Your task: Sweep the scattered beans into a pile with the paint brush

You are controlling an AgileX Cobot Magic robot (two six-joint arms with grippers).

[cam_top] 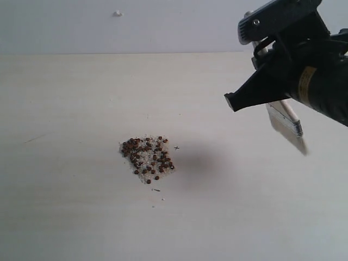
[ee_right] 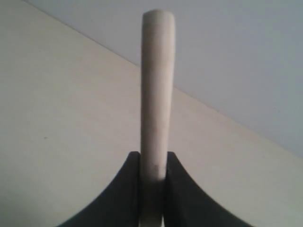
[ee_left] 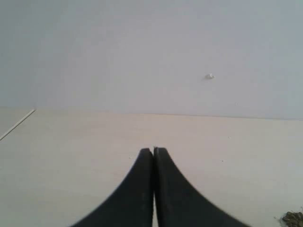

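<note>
Seemingly paint brush aslant, bristles downward.

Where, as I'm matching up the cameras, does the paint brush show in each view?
Exterior view: the paint brush is at the upper right, bristles slanting down.
Left wrist view: not in it.
Right wrist view: its handle stands mid-picture, clamped in the right tool.
Shared landmark: the line where the table meets the wall shows in all three.
</note>
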